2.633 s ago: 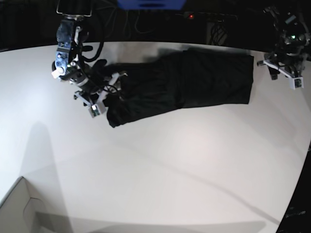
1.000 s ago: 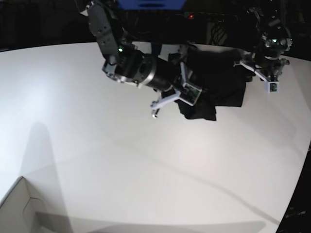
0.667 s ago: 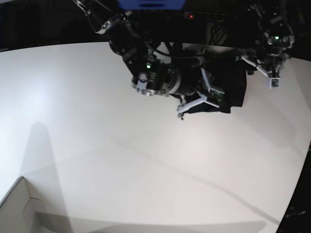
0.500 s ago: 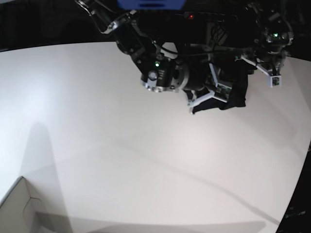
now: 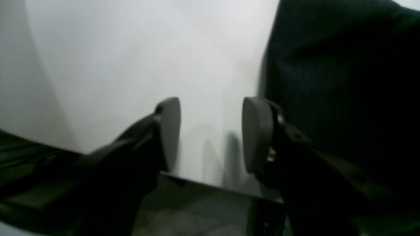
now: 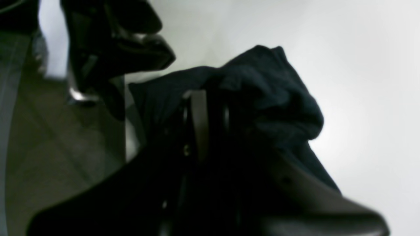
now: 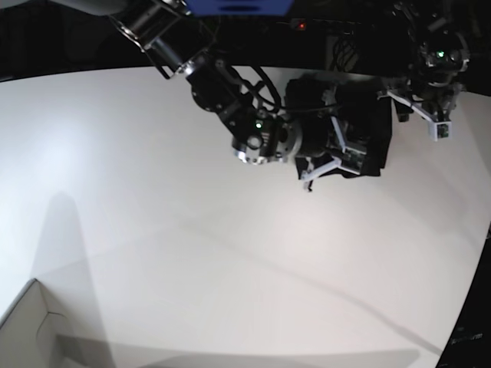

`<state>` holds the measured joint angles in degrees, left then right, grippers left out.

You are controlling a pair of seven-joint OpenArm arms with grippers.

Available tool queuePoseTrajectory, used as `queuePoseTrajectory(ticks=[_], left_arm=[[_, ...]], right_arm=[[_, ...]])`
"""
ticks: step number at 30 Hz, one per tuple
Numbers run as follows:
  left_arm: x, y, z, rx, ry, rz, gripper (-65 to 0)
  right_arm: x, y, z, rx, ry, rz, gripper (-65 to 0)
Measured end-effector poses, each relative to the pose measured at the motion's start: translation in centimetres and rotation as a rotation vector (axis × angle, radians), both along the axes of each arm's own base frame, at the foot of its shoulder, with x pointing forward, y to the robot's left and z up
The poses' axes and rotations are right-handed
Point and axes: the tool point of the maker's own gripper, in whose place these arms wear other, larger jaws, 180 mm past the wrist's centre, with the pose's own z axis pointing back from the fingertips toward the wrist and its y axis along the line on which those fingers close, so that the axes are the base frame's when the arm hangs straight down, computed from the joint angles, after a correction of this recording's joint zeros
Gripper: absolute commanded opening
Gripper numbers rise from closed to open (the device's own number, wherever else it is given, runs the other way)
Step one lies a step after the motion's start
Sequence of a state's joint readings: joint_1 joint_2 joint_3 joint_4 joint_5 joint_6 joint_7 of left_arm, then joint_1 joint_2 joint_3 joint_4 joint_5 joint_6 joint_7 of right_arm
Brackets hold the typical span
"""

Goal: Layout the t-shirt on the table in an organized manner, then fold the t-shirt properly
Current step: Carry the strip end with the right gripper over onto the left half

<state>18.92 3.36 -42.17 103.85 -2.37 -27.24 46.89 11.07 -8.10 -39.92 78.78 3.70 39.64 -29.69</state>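
Upper right of the base view, the shirt (image 7: 367, 130) on the table (image 7: 192, 253) is half hidden behind the right gripper (image 6: 210, 108), which pinches its cloth. Left gripper (image 5: 210, 134) spread, empty, beside the shirt's edge.

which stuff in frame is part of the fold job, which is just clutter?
Job:
- t-shirt, black, bunched
- table
- right gripper, shut on t-shirt
- left gripper, open, empty

Lying about:
- pale box corner, bottom left
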Motion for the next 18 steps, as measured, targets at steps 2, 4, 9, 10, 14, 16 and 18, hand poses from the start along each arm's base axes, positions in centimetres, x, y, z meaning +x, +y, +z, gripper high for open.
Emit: queuePoseTrajectory(ticks=[2,4,9,10,14,16,18], left_arm=[[-0.2,0.1,0.5,0.017,0.0,-0.004,-35.8],[0.0,0.3,1.3,0.033,-0.02,-0.008,-35.7],[-1.2,1.3,2.0,0.059,-0.021,0.012,-35.7],[-1.8,2.1,2.2,0.076,-0.013,0.036,-35.7],[-3.4,5.2,3.1,0.124,-0.01,0.122,-35.4],[-3.9,6.2,3.4,0.135,-0.014,0.155,-35.3],[-4.4,6.9,3.6,0.147,-0.01,0.175,-35.3]], right_arm=[[0.0,0.1,-0.1,0.012,0.005,0.0,-65.0],[0.0,0.2,0.2,0.028,0.002,0.0,-65.0],[0.3,0.3,0.5,0.037,-0.009,-0.001,-56.4],[0.3,0.3,0.5,0.038,-0.008,-0.001,-53.2],[0.2,0.4,0.5,0.04,-0.008,0.001,-41.9],[-0.3,0.7,0.8,0.068,0.007,0.013,-37.5],[-1.2,1.7,2.2,0.157,0.044,0.031,-33.3]])
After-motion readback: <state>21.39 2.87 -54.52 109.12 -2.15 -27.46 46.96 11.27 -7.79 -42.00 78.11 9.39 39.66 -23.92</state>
